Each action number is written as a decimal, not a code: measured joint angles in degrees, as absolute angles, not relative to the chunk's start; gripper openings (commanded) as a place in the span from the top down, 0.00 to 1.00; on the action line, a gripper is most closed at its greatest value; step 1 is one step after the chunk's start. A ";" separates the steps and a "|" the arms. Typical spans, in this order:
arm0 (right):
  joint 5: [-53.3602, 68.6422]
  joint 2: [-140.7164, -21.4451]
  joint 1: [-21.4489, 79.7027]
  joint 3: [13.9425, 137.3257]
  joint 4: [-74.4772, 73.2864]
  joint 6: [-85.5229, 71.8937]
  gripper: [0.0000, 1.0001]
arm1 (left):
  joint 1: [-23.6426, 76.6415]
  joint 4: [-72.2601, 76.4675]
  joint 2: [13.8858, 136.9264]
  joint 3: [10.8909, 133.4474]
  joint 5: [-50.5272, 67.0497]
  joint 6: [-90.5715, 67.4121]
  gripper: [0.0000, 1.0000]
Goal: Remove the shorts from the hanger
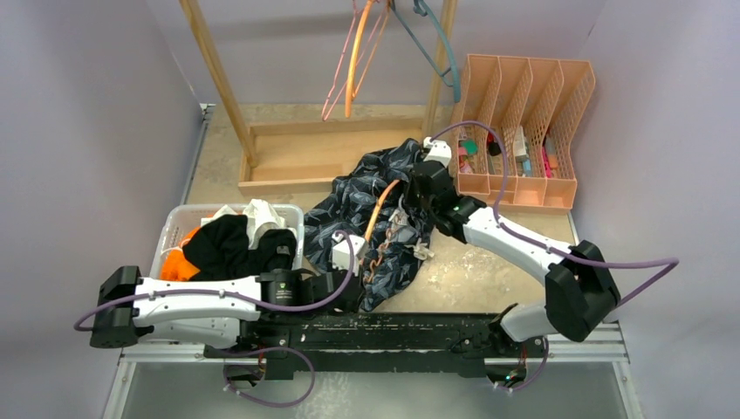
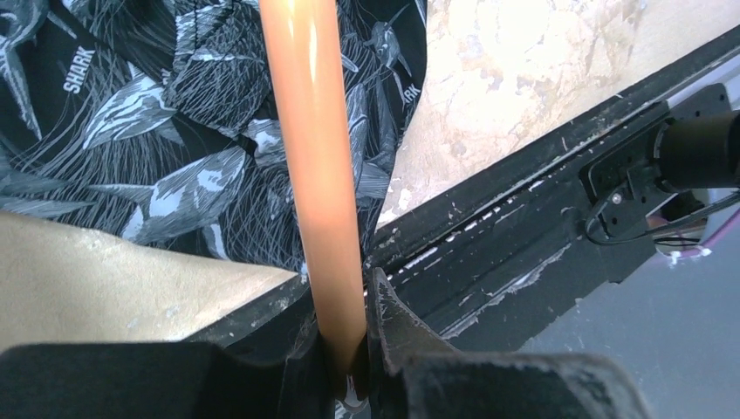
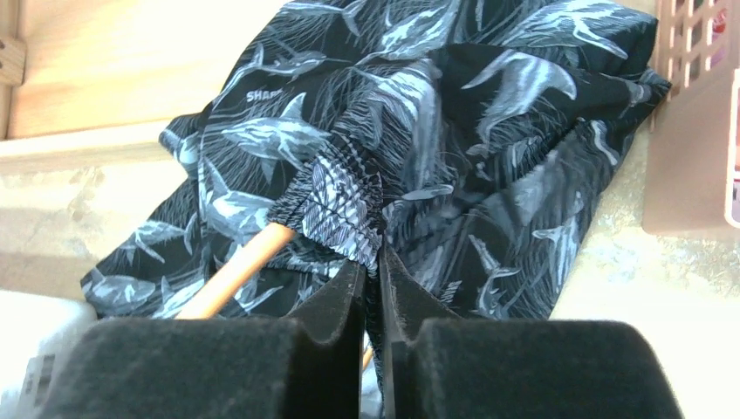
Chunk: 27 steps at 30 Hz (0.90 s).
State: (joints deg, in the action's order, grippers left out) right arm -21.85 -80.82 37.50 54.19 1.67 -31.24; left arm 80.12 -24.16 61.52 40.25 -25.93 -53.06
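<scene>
The patterned shorts [image 1: 349, 205] lie crumpled on the tabletop [image 1: 471, 262], between the basket [image 1: 174, 218] on the left and the organizer [image 1: 524, 87] on the right. The print is grey sharks on black. An orange hanger [image 1: 381, 209] runs through them, its rod showing in a gap in the fabric and coming out at the near edge.

The left arm [image 1: 201, 301] reaches in from the basket side. The left jaws are clenched on the near end of the hanger rod, which the left wrist view shows standing between the two black fingers [image 2: 397, 336].

The right arm [image 1: 515, 240] comes in from the far right, bent over the right edge of the shorts. The right jaws are pinched on the gathered elastic waistband [image 3: 336, 196], and the fabric drops into the narrow slit between the fingers [image 3: 336, 301]. The hanger rod passes just to the left of them.

Black shorts [image 1: 227, 244], white shorts [image 1: 260, 214] and orange shorts [image 1: 177, 262] are piled in the basket. Behind them stands a wooden rack [image 1: 218, 78], with bare hangers [image 1: 358, 52] hanging from it.
</scene>
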 measured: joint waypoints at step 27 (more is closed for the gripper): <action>-20.21 -87.96 35.16 53.91 -5.65 -40.40 1.00 | 80.23 -53.58 34.06 46.37 -24.86 -69.60 1.00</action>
